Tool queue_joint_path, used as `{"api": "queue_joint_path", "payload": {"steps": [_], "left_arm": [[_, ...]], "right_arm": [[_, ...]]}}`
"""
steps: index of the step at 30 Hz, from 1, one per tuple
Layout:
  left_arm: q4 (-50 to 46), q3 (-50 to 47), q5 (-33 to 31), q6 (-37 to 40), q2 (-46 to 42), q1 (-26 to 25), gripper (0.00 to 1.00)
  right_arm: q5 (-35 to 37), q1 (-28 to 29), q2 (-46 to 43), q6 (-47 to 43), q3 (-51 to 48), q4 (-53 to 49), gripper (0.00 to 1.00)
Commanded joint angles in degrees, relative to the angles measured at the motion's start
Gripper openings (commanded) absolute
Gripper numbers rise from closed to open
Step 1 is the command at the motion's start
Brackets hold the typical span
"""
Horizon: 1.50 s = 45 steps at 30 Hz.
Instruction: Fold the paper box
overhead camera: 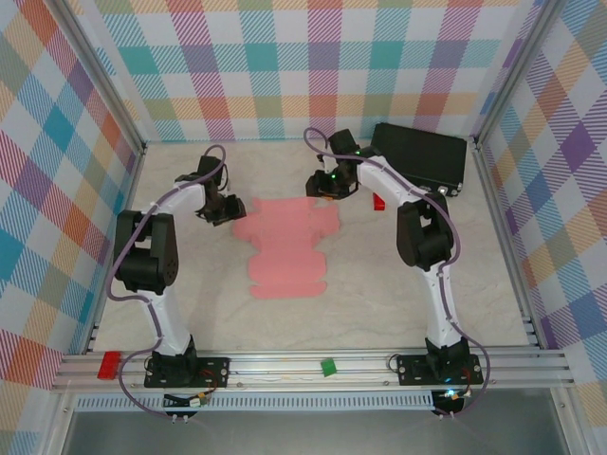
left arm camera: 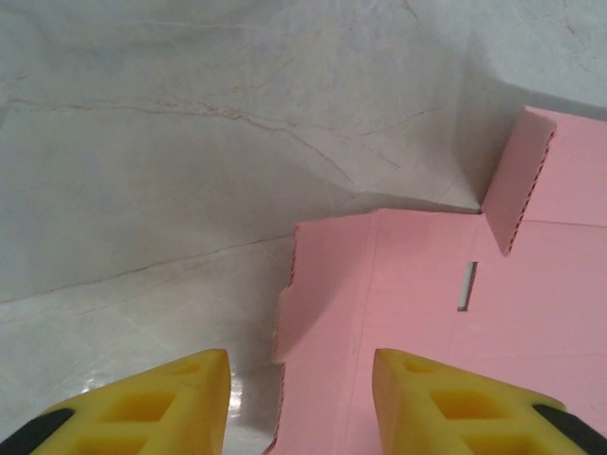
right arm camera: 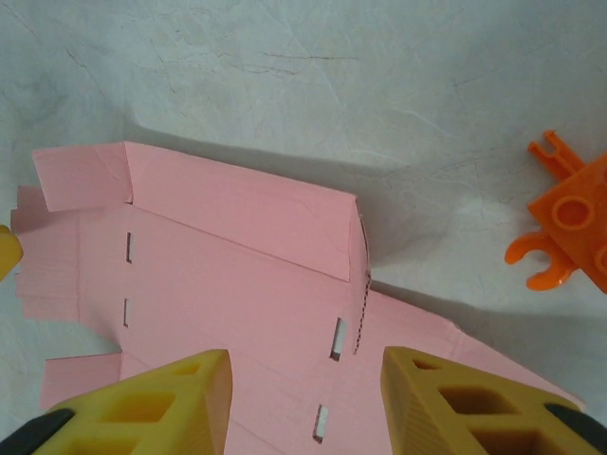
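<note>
The paper box [overhead camera: 285, 245] is a flat light-pink die-cut sheet lying mid-table, with small slots and some flaps bent up. My left gripper [overhead camera: 220, 207] hovers at its left upper corner, open, yellow fingers [left arm camera: 171, 403] straddling the sheet's edge [left arm camera: 379, 313] without touching it. My right gripper [overhead camera: 322, 184] hangs over the sheet's upper right edge, open, with the pink card [right arm camera: 237, 275] below its fingers [right arm camera: 455, 403]. A raised flap [right arm camera: 242, 213] stands along the far edge there.
A black case [overhead camera: 420, 154] lies at the back right. The small red block [overhead camera: 378, 201] sits beside the right arm. An orange toy [right arm camera: 569, 227] lies right of the sheet. Checked walls ring the table; a red piece [overhead camera: 109, 365] and a green one [overhead camera: 328, 366] rest on the front rail.
</note>
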Motion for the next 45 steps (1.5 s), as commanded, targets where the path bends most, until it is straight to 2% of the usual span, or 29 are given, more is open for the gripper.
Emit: {"api": "queue_joint_path", "payload": {"steps": [1, 7, 12, 16, 22, 25, 28, 34, 36, 41, 45], "left_arm": [[-0.36, 2.77, 3.25, 1.11, 2.02, 0.61, 0.41], [-0.26, 5.00, 4.61, 1.39, 4.16, 0.72, 0.31], [-0.75, 6.98, 4.51, 2.78, 5.18, 0.70, 0.11], [0.16, 7.82, 4.18, 6.23, 4.53, 0.62, 0.00], [14.01, 0.26, 2.64, 13.16, -2.08, 0.03, 0.00], [22.42, -3.91, 5.68, 17.65, -5.04, -0.37, 0.00], [26.17, -5.97, 9.23, 22.66, -6.48, -1.18, 0.00], [29.52, -7.54, 15.50, 30.69, -7.59, -3.04, 0.00], [31.44, -8.35, 17.59, 32.19, -7.94, -3.48, 0.00], [34.66, -9.74, 19.59, 34.05, -8.43, -4.28, 0.00], [34.55, -9.85, 20.44, 34.34, -8.59, -4.48, 0.00]], "right_arm": [[-1.51, -0.40, 1.28, -1.37, 2.70, -2.63, 0.46], [-1.38, -0.84, 1.66, -1.37, 3.60, -3.06, 0.46], [-1.08, -1.25, 1.11, -1.63, 3.73, -3.31, 0.46], [-0.33, -1.71, -0.26, -1.98, 2.97, -3.42, 0.46], [2.14, -2.64, -5.74, -4.08, -1.47, -0.33, 0.47], [3.92, -2.87, -8.96, -6.94, -4.07, 1.76, 0.48], [4.29, -3.26, -10.72, -11.78, -5.25, 2.83, 0.48], [-1.73, -3.57, -12.92, -27.30, -8.70, 6.00, 0.54], [-6.31, -3.63, -12.88, -32.46, -8.80, 5.62, 0.55], [-10.62, -3.65, -10.52, -38.55, -6.30, 3.48, 0.56], [-13.62, -3.67, -5.65, -41.33, 0.14, -3.03, 0.55]]}}
